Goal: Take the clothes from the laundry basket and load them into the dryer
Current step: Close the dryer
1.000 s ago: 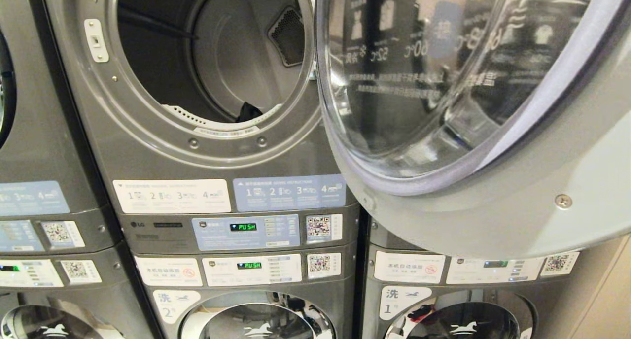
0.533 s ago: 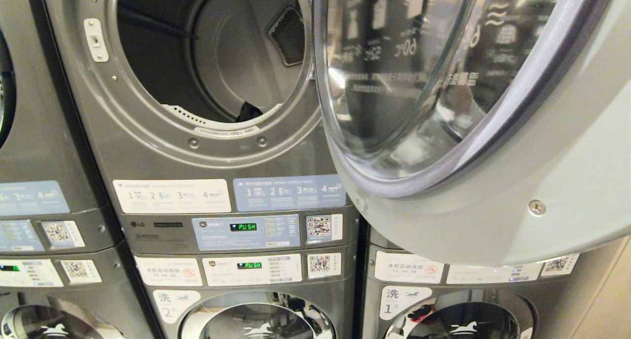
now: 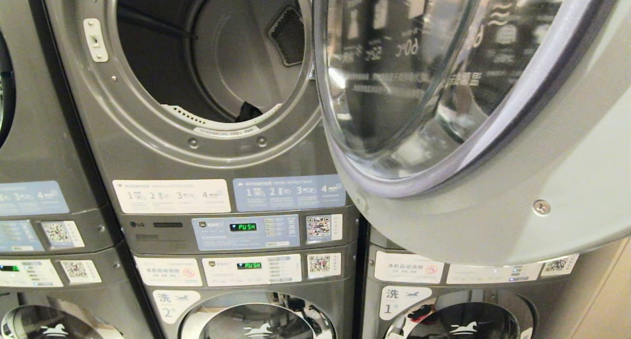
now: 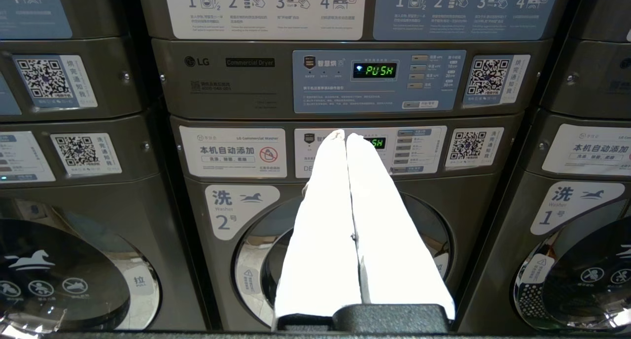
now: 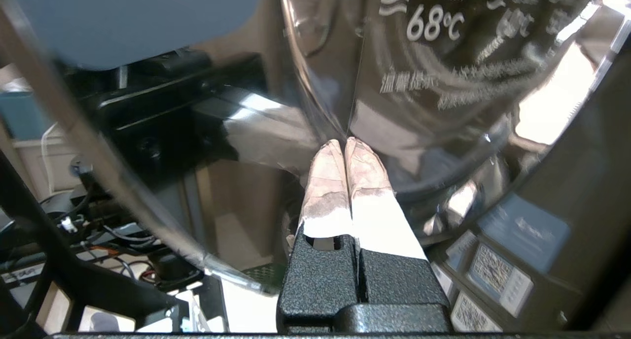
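Dryer: I'm facing the upper machine, the dryer (image 3: 207, 147), with its round opening wide to me and the drum (image 3: 231, 58) in plain sight.
Clothes: I can see only one dark scrap of cloth (image 3: 248, 112) lying low at the front lip of the drum; I can't tell what garment it is. The laundry basket is in none of my views.
Door: the dryer door (image 3: 493, 191) is swung out to the right of the opening, its glass bowl (image 3: 409, 83) toward me.
Right hand: my right hand (image 5: 345, 144) has its two white fingers pressed flat together, clenched on nothing, with the tips right up at the door glass (image 5: 443, 83); I can't tell whether they touch it.
Left hand: my left hand (image 4: 341, 136) is also clenched and empty, pointing at the lower control panel (image 4: 369, 149) of the washer marked 2 (image 4: 340, 250), well below the dryer opening.
Displays: both green readouts (image 3: 243, 226) show PUSH.
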Motion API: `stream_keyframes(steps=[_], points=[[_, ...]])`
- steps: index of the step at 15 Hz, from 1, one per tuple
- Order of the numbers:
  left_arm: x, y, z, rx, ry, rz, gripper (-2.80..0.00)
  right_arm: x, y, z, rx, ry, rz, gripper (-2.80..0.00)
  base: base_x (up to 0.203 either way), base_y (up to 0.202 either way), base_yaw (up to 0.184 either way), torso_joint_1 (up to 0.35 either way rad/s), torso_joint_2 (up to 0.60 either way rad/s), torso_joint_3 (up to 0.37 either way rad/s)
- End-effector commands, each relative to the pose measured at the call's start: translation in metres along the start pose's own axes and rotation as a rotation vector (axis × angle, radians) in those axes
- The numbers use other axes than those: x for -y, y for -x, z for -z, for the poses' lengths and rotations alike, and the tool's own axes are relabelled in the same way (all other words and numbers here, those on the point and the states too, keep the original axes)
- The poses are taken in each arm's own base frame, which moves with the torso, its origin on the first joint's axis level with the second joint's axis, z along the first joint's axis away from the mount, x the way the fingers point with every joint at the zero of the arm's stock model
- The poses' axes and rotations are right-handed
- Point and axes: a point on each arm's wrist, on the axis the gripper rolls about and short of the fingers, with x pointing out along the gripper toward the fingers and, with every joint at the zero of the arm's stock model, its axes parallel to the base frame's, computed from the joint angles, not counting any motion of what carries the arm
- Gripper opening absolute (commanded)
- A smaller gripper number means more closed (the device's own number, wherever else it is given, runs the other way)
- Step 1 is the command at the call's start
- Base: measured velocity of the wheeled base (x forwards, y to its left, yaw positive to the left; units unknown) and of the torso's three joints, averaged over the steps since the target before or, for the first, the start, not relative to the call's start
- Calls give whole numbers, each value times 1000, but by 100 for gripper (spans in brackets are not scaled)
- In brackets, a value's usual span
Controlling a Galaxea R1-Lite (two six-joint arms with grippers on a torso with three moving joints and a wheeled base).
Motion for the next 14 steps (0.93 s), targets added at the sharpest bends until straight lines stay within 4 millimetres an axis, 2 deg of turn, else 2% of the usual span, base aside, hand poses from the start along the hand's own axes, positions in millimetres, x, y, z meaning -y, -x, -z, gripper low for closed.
stream_keyframes(steps=[1, 3, 5, 10, 14], points=[[0, 0, 0, 2, 0, 0, -280, 13, -21, 8, -29, -33, -45, -280, 0, 0, 0, 0, 0, 0], [0, 0, 0, 4, 0, 0, -280, 12, -42, 7, -18, -38, -81, -280, 0, 0, 0, 0, 0, 0], [0, 0, 0, 4, 0, 0, -280, 8, -75, 8, -14, -62, -115, -280, 0, 0, 0, 0, 0, 0], [0, 0, 0, 5, 0, 0, -280, 2, -158, 25, 14, -85, -169, -280, 0, 0, 0, 0, 0, 0], [0, 0, 0, 5, 0, 0, -280, -5, -206, 38, 26, -94, -204, -280, 0, 0, 0, 0, 0, 0]])
